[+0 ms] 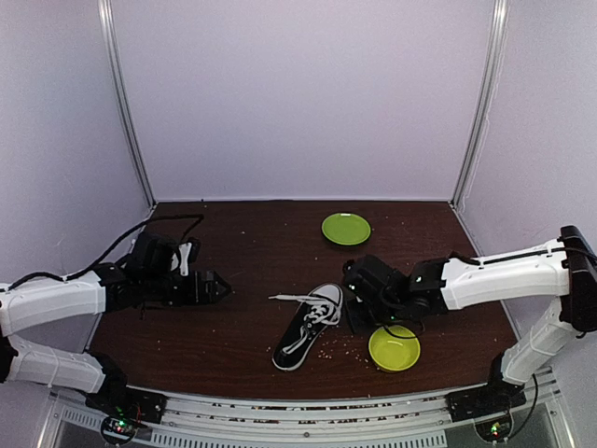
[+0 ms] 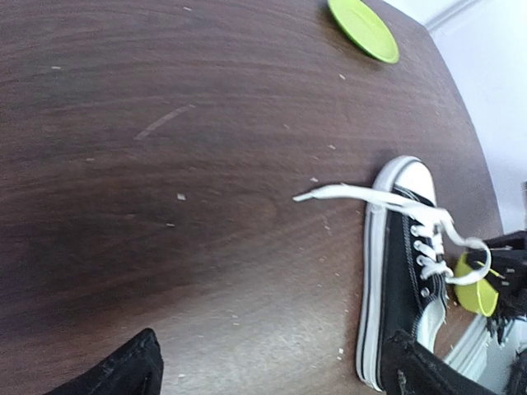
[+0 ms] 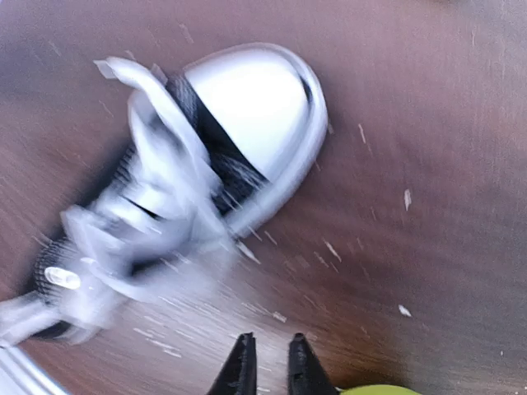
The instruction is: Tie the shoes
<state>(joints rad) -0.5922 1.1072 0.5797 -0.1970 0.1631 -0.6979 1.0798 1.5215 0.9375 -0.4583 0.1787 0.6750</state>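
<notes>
Brown table (image 1: pixel 233 252): one sneaker (image 1: pixel 297 342), one plate (image 1: pixel 346 229), one bowl (image 1: pixel 394 349).

Both arms wear smooth white shells, the left arm (image 1: pixel 51 303) and the right arm (image 1: pixel 504 275) alike, with chunky black joints at elbow and wrist. A thin black cable (image 1: pixel 112 247) curls off the left wrist. The fingers (image 3: pixel 240 366) are matte black and taper to points. Each black base (image 1: pixel 117 425) carries tiny green and red lights.
</notes>
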